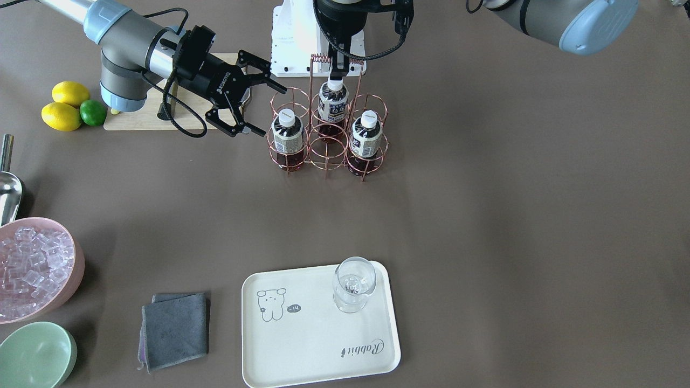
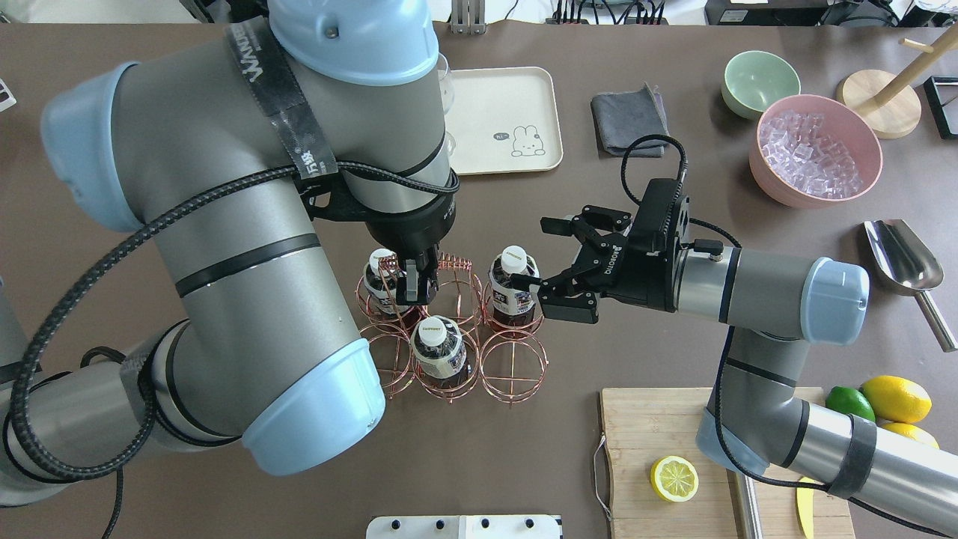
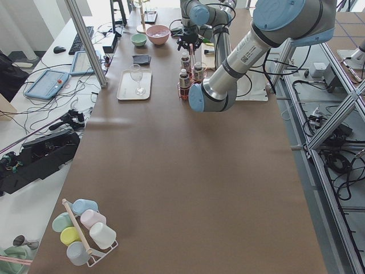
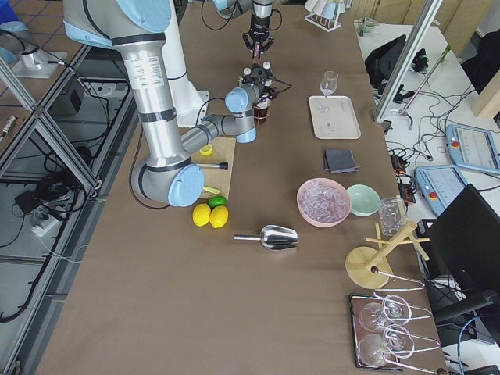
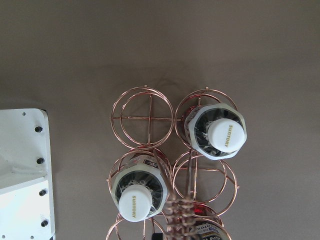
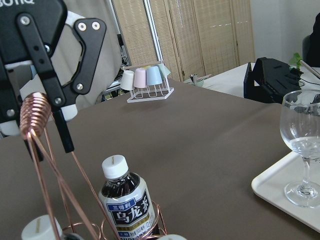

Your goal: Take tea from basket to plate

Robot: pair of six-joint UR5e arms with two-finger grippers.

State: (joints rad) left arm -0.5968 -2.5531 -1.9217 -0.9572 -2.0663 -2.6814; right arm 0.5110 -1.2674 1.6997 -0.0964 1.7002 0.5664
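Cream plate (image 1: pixel 302 345), smooth and round-cornered, lies well apart from the basket (image 1: pixel 321 57), a clear glass (image 1: pixel 353 283) standing on it. Basket is copper wire, six rings; three hold bottles. Right gripper (image 1: pixel 263 108), jaws spread, sits just beside the tea (image 1: pixel 285 134), likely lining up a grasp. Left gripper (image 1: pixel 337 71) appears clamped on the basket's coiled handle, probably steadying it.

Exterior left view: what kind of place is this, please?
Probably a robotics lab staged as a drinks counter: aluminium framing and loose floor cables flank the table, which carries a wire basket of tea bottles, a bowl of ice and lemons.
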